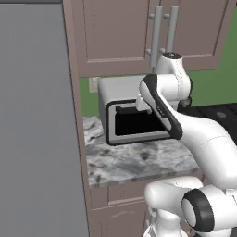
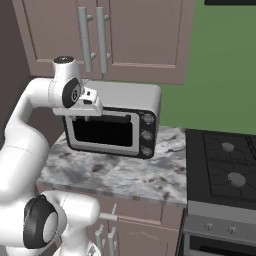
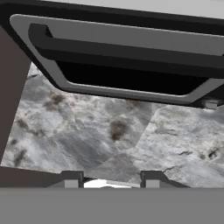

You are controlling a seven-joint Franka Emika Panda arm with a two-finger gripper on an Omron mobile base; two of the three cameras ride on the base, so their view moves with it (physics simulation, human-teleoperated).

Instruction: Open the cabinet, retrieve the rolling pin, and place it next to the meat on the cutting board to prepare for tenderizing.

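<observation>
The mauve-brown wall cabinet (image 1: 115, 32) (image 2: 145, 40) hangs above the counter with both doors shut; its two grey bar handles (image 1: 156, 37) (image 2: 84, 37) stand side by side at the middle. My gripper (image 2: 96, 107) (image 3: 111, 179) hovers below those handles, in front of the toaster oven's upper edge, pointing down at the counter. It is open, with nothing between the fingertips (image 3: 72, 179). The rolling pin, the meat and the cutting board are out of view.
A silver toaster oven (image 1: 134, 111) (image 2: 115, 120) (image 3: 122, 65) with a dark glass door sits on the marble counter (image 1: 139, 159) (image 2: 115, 172) (image 3: 109, 131). A black stove (image 2: 225, 165) adjoins on the right. A tall grey panel (image 1: 32, 115) walls off the left.
</observation>
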